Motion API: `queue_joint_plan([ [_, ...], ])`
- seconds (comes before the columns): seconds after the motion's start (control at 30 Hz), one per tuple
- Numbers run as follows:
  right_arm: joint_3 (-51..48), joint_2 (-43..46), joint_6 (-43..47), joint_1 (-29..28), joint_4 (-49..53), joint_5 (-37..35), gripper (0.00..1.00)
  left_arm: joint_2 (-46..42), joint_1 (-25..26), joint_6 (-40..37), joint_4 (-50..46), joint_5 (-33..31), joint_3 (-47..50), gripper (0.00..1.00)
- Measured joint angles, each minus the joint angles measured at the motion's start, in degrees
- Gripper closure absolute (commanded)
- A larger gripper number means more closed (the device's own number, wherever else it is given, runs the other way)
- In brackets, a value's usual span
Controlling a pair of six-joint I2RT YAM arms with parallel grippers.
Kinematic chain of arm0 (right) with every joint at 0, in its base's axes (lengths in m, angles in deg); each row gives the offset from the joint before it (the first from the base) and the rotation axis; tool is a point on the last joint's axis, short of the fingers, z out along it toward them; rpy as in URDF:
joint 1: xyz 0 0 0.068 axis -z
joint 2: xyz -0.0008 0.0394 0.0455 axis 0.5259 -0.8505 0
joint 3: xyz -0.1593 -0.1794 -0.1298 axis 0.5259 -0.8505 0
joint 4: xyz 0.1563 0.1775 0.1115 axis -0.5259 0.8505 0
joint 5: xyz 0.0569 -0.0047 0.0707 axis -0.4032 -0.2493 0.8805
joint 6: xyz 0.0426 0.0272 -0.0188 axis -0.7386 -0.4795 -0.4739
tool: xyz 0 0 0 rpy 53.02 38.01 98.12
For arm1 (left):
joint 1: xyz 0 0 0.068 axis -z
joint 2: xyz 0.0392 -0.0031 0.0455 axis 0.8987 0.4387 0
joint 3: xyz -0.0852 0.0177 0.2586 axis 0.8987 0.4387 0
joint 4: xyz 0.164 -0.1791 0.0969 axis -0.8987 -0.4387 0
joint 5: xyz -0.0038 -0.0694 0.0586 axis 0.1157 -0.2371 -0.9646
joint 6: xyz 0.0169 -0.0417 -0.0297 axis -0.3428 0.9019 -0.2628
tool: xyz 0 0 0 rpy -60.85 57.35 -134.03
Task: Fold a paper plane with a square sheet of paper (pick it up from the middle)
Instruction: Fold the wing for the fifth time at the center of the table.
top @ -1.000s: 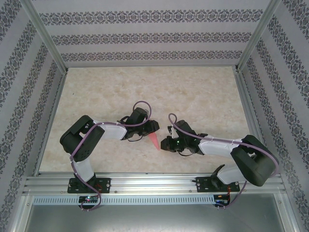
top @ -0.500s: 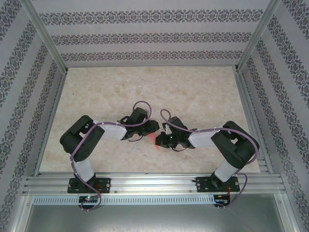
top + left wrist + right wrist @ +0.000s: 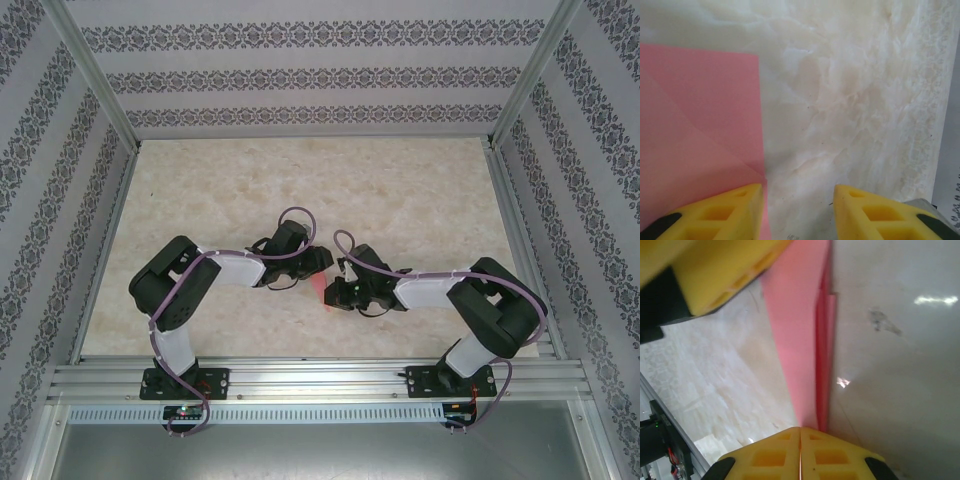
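Near the front of the counter, the folded pink paper was mostly hidden. Right jaws were pressed together, touching its edge; left jaws stood spread over its corner.

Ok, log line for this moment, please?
left gripper: open, over paper edge | right gripper: shut, on paper edge | paper: pink, creased, not yet a plane
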Motion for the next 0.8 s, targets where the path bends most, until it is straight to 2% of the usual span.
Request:
queue_joint_plan([
  [0.33,2.4,-6.6,-1.4,0.7,-7.5,0.4,0.91,0.4,-0.2,1.3,0.4,-0.9,-0.4,0.57],
  [0.57,-0.8,-6.4,-1.7,0.7,-13.3,0.7,0.92,0.2,-0.1,0.6,0.4,-0.9,-0.4,0.57],
  [0.8,-0.9,-5.4,-2.2,0.7,-12.0,0.7,0.90,0.2,0.0,0.6,0.4,-0.9,-0.4,0.57],
])
